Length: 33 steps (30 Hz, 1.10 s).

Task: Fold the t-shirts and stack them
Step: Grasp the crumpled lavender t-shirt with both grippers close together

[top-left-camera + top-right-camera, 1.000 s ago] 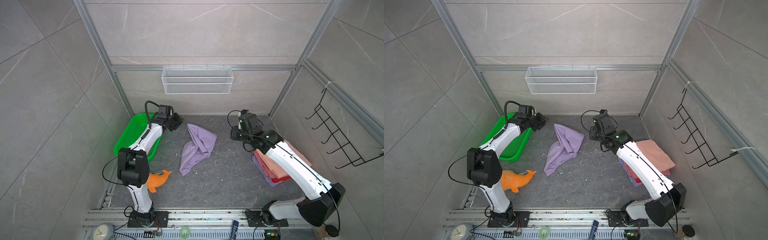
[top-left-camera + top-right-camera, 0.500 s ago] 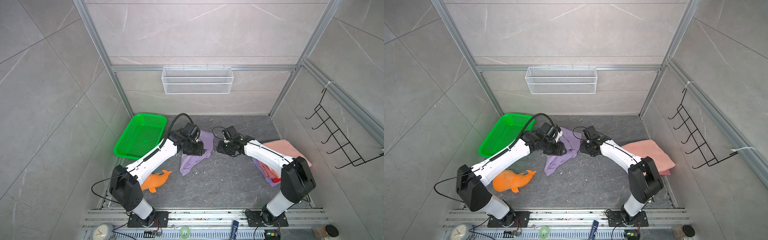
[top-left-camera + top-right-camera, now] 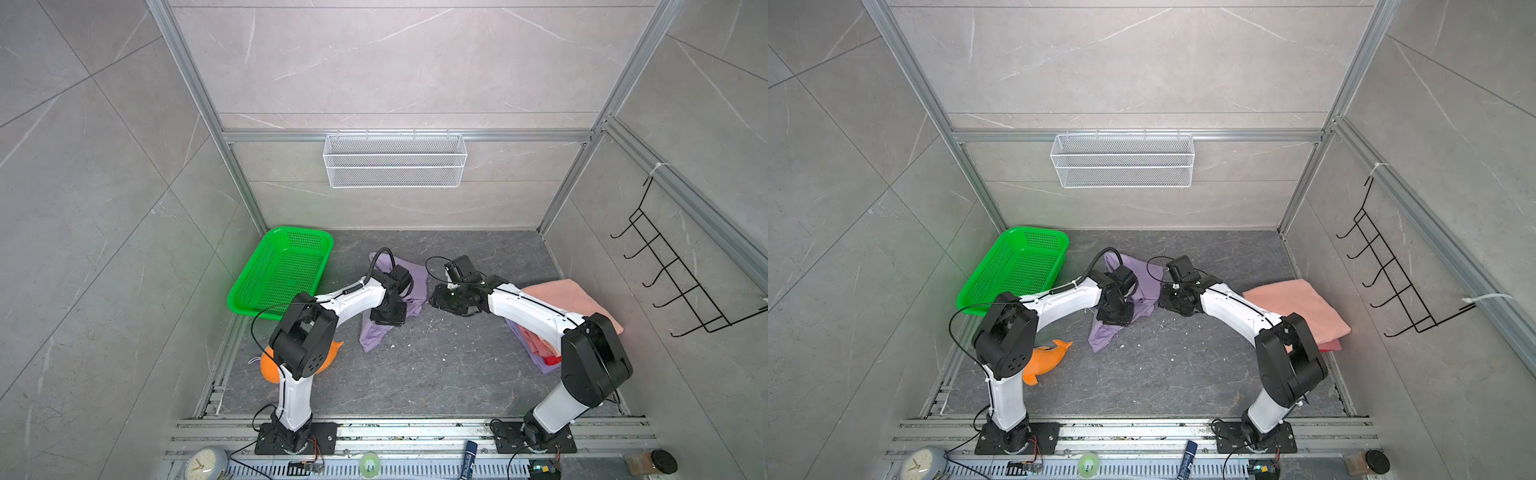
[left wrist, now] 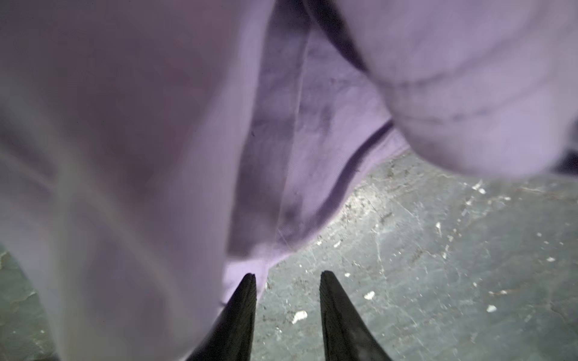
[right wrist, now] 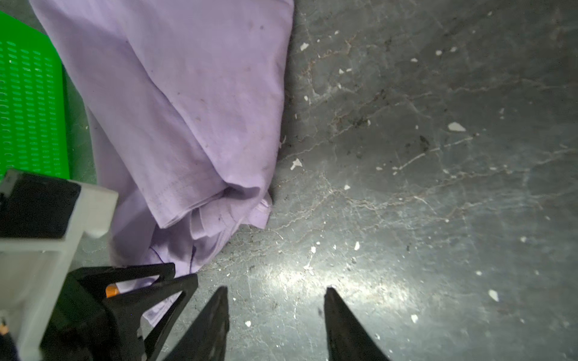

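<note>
- Handling (judged): the lilac t-shirt [image 3: 376,334] is thin, soft and light. It's limp w/ no stiffness, so it'll sag, drag and bunch when lifted. Not fragile.
- Where to hold (judged): pinch a hem or shoulder corner, one per gripper, taking only the outer layers so the cloth opens flat. A grab at the bunched middle would lift it as a wad.
- Looks: crumpled and unfolded, w/ several layers bunched at one end. A stitched hem and a seam show in the wrist views, plus a few dark specks on the cloth.
- Where: mid-bench [image 3: 436,374] toward the back edge, near the green basket [image 3: 299,230] and apart from the folded stack [image 3: 540,345].
- The stack sits at the bench's right edge, w/ a salmon-pink shirt [image 3: 557,295] on top and a red shirt [image 3: 1329,345] edge showing below.
- Left gripper [image 4: 287,275]: over the shirt's near part, jaws partly apart, nothing between them. One fingertip [image 4: 247,290] is at the cloth's edge, the other over bare bench.
- Right gripper [image 5: 276,290]: just beside the shirt's right edge over bare bench, jaws apart, empty.
- Step (judged): neither gripper has hold of the shirt; folding not begun.
</note>
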Each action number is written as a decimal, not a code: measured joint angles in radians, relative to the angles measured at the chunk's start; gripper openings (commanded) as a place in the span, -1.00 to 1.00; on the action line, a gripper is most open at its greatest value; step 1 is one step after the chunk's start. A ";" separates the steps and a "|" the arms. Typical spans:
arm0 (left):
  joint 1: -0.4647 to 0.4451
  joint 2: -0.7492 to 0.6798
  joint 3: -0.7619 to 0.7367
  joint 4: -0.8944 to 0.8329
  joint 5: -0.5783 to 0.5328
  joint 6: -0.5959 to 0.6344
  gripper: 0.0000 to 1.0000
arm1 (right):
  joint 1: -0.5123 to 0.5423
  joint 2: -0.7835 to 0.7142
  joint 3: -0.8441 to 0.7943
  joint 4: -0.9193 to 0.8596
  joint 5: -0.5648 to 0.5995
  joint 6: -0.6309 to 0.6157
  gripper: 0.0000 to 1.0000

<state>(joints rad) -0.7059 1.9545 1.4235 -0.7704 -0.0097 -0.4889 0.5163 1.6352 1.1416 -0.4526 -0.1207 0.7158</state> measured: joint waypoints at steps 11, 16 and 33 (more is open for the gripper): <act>0.004 0.042 0.024 0.006 -0.095 -0.001 -0.34 | 0.000 -0.046 -0.064 0.012 0.004 0.053 0.04; 0.006 0.061 0.024 0.005 -0.117 -0.005 -0.47 | 0.000 -0.047 -0.069 0.027 0.001 0.071 0.05; 0.022 0.061 0.010 0.026 -0.099 -0.007 -1.00 | 0.022 -0.017 -0.074 0.120 -0.034 0.146 0.07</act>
<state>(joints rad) -0.6842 2.0155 1.4338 -0.7441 -0.1089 -0.4957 0.5385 1.6180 1.0672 -0.3328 -0.1551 0.8619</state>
